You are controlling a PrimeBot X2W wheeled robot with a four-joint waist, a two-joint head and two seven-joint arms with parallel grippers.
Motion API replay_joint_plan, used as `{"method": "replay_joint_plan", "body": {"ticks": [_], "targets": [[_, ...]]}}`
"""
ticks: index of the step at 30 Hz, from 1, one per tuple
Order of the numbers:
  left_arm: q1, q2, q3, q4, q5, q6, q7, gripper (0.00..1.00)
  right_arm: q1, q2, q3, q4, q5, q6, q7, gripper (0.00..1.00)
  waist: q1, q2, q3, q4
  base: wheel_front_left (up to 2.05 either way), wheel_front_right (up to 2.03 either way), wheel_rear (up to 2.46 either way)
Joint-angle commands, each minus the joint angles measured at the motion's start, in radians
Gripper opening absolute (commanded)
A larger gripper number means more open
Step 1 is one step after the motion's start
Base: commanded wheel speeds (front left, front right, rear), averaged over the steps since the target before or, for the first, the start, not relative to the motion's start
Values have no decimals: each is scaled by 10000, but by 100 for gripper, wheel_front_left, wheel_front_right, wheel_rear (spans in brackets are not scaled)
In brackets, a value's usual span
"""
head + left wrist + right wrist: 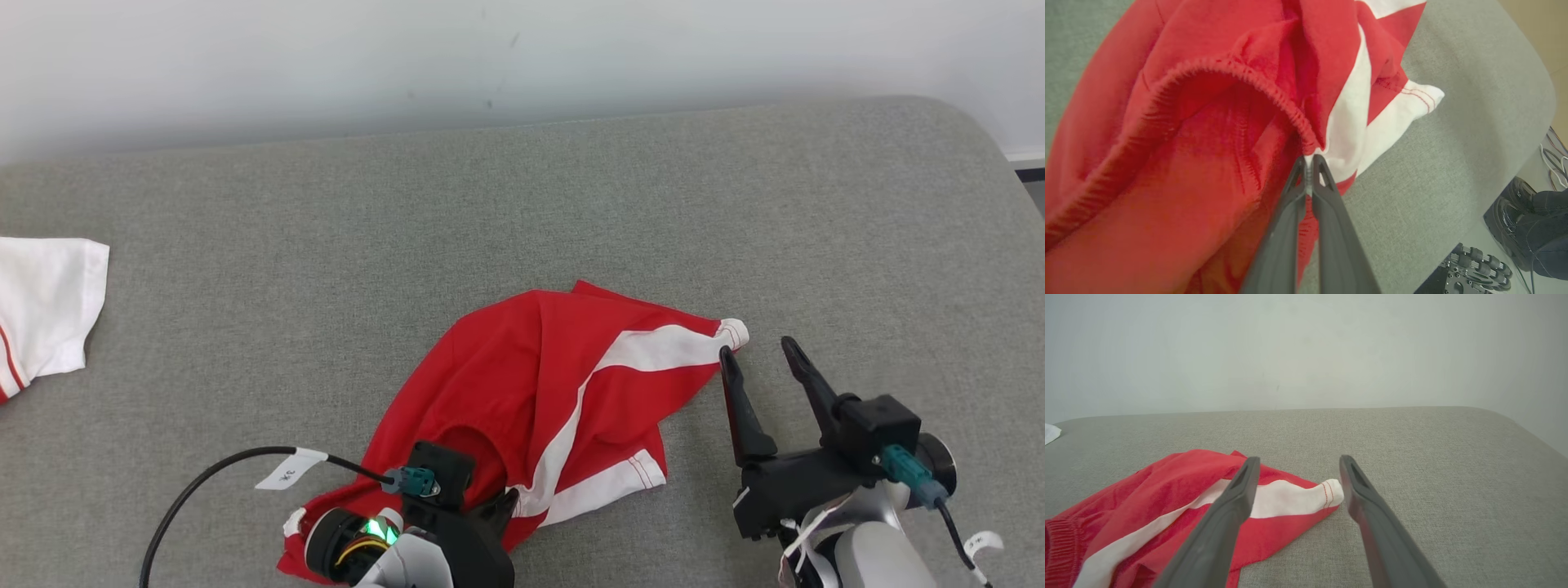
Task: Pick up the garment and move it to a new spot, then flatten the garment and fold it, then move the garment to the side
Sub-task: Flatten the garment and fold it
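Head camera: high, looking down over grey surface (326, 245). Left wrist: very close on red garment (1167, 163). Right wrist: low, facing far wall (1306, 355) (all three share the garment).

lab (loose cables (1553, 157), padded table (522, 196))

grey pad (326, 229) bears red shorts (506, 367) just left of the right gripper (757, 348); white cloth (45, 302) far left.

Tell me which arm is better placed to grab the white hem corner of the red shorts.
Right. The right pincer, open, sits at the white hem corner of the red shorts; the left pincer is shut on the waistband.
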Motion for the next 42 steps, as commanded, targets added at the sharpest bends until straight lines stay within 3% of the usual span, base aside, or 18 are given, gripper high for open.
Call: {"method": "replay_joint_plan", "body": {"ticks": [1, 14, 22, 24, 25, 28, 30, 31, 32, 35, 36, 37, 42], "targets": [[-97, -16, -16, 55, -85, -13, 38, 0, -168, -84, -46, 38, -106, -22, 221, 100, 0, -1, 12, -9, 0, 0, 0], [-131, 172, 32, -245, -165, 82, 180, 0, -1651, -841, -668, 1232, 403, -22, 3994, 100, 0, -1, 203, 292, 0, 0, 0], [-169, 104, 9, -332, -239, 73, 132, 0, -2183, -1092, -461, 1783, 1027, -22, 4866, 100, 0, -1, 308, 589, 0, 0, 0], [-197, 116, 11, -318, -250, 60, 105, 0, -2239, -1193, -391, 1900, 1193, -22, 4879, 88, 0, -1, 339, 642, 0, 0, 0], [-198, 117, 23, -313, -254, 68, 77, 0, -2265, -1229, -371, 1973, 1242, -22, 4857, 87, 0, -1, 353, 661, 0, 0, 0], [-207, 140, 40, -298, -252, 74, 44, 0, -2424, -1383, -309, 2167, 1338, -22, 4786, 91, 0, -1, 398, 697, 0, 0, 0], [-180, 147, 39, -285, -271, 75, 28, 0, -2537, -1429, -249, 2340, 1401, -22, 4810, 79, 0, -1, 416, 708, 0, 0, 0], [-174, 143, 34, -275, -285, 73, 37, 0, -2582, -1436, -209, 2420, 1448, -22, 4875, 60, 0, -1, 423, 709, 0, 0, 0], [-182, 135, 30, -269, -284, 71, 28, 0, -2613, -1463, -156, 2505, 1501, -22, 4895, 51, 0, -1, 433, 712, 0, 0, 0], [-215, 117, 6, -255, -294, 61, 4, 0, -2733, -1554, -73, 2704, 1690, -22, 4909, 31, 0, -1, 455, 723, 0, 0, 0], [-221, 118, -1, -250, -298, 61, -2, 0, -2785, -1575, -62, 2747, 1740, -22, 4856, 11, 0, -1, 457, 725, 0, 0, 0], [-224, 122, -4, -247, -303, 65, -2, 0, -2797, -1572, -39, 2795, 1817, -22, 4834, 0, 0, -1, 457, 727, 0, 0, 0], [-211, 158, 6, -238, -335, 114, -14, 0, -2784, -1697, 129, 2959, 1917, -22, 4832, 0, 0, -1, 437, 724, 0, 0, 0]]}}
